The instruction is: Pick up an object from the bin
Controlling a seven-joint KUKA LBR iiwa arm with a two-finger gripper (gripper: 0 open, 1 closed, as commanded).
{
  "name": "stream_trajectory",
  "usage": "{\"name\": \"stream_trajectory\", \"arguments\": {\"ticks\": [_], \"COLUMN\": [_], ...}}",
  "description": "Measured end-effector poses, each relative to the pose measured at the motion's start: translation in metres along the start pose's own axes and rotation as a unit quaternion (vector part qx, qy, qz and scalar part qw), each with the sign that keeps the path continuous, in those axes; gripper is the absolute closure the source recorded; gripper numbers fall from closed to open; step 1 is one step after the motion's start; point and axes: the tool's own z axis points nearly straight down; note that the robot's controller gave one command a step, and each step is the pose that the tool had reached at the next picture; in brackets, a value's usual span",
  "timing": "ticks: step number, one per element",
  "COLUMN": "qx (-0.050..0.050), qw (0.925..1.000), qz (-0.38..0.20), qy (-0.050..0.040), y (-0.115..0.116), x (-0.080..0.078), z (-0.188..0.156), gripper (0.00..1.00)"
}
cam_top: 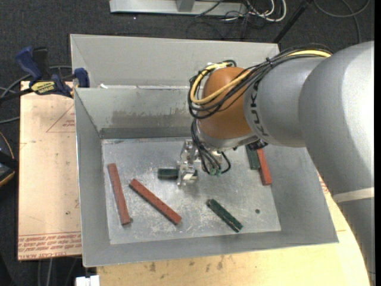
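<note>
Near the middle of the bin (89,177) our gripper (188,173) hangs low; we cannot tell whether it is apart or closed. Under it lies a dark green block (168,173), its long axis left-right, showing on both sides of the fingers. We fear that even if a grasp there catches it nearer its middle, the block pivots out or skids away.

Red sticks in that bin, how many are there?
3. The left red stick lies along the left side, the middle red stick slants across the floor, the right red stick peeks from under the arm, which may hide others.
</note>
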Motion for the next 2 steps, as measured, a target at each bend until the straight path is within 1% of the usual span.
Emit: {"name": "stream_trajectory", "arguments": {"ticks": [1, 2], "qx": [0.0, 0.003], "qw": [1.0, 0.9996], "qz": [0.0, 0.028], "qy": [0.0, 0.0082], "y": [0.0, -0.003], "x": [0.0, -0.012], "z": [0.0, -0.134], "gripper": [1.0, 1.0]}}
